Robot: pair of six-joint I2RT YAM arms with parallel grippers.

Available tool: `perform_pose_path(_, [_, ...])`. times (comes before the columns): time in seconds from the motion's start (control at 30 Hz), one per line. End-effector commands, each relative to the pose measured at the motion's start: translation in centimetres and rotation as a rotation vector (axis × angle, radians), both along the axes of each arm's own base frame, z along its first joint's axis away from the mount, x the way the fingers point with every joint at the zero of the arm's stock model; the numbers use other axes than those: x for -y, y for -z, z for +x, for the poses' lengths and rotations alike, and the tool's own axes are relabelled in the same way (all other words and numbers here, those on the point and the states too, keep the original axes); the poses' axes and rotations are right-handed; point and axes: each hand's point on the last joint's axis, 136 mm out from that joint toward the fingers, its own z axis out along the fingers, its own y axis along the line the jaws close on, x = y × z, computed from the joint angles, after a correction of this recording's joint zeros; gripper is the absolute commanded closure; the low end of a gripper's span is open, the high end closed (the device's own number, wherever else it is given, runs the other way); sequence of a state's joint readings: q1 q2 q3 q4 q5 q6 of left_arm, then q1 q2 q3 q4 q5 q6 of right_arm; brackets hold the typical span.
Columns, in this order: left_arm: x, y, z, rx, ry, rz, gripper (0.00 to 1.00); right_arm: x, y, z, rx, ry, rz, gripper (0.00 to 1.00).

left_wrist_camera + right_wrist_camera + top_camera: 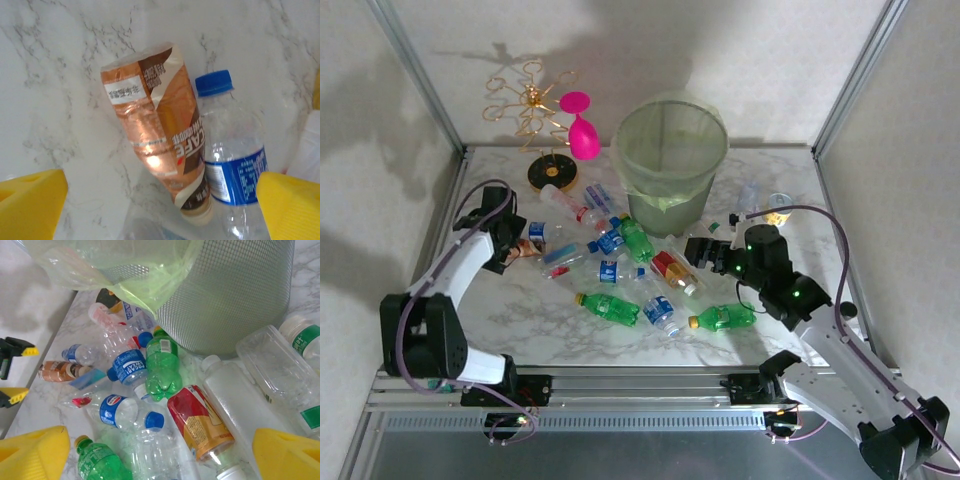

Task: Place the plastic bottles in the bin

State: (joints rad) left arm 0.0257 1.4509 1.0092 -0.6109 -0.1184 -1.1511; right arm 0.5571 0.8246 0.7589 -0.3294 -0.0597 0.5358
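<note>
L gripper (160, 205) hung low over marble-pattern table (550, 335), yellow pads (30, 200) spread wide, nothing clamped. Under it lay a crumpled bottle w/ glossy copper-brown label (160, 145), touching a clear ribbed bottle w/ blue cap (235, 150). R gripper (160, 455) was also wide and empty, above the heap. Plastic bottles (610, 307) lay scattered on the table in front of the bin (650, 185): green, clear, one red-yellow label (200, 422). Bin was round w/ grey-green mesh wall and a pale green bag crinkled over the rim.
</note>
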Motion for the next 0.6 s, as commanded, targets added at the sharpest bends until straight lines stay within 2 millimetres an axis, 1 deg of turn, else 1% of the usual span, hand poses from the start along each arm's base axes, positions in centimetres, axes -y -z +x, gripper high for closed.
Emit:
perform_pose_path(0.0, [-0.7,0.4,1.4,-0.001,-0.078,-0.047,0.04,0.4,-0.5,0.0,0.026,0.015,-0.02,0.06])
perform_pose_path(0.07, [-1.3,1.3,1.7,-0.022,-0.104,-0.044,0.04,0.6,-0.6,0.2,0.032,0.024,-0.035,0.06])
perform_pose_path(0.13, [-1.5,2.4,2.5,-0.01,-0.104,-0.064,0.07,0.8,-0.8,0.3,0.04,0.03,-0.044,0.06])
perform_pose_path(0.17, [-1.8,3.2,2.6,-0.021,-0.116,-0.073,0.08,0.8,-0.8,0.3,0.043,0.029,-0.048,0.06])
perform_pose_path(0.2, [-1.9,3.9,2.7,-0.033,-0.12,-0.082,0.12,0.8,-0.7,0.3,0.041,0.03,-0.054,0.06])
perform_pose_path(0.3, [-2.0,5.3,2.6,-0.076,-0.129,-0.086,0.14,0.9,-0.4,0.4,0.034,0.036,-0.068,0.06])
perform_pose_path(0.47, [-2.6,5.9,1.8,-0.093,-0.149,-0.054,0.16,1.3,0.2,0.7,0.026,0.06,-0.086,0.06])
perform_pose_path(0.57, [-2.7,6.2,1.5,-0.097,-0.148,-0.045,0.2,1.2,0.3,0.9,0.021,0.062,-0.087,0.06])
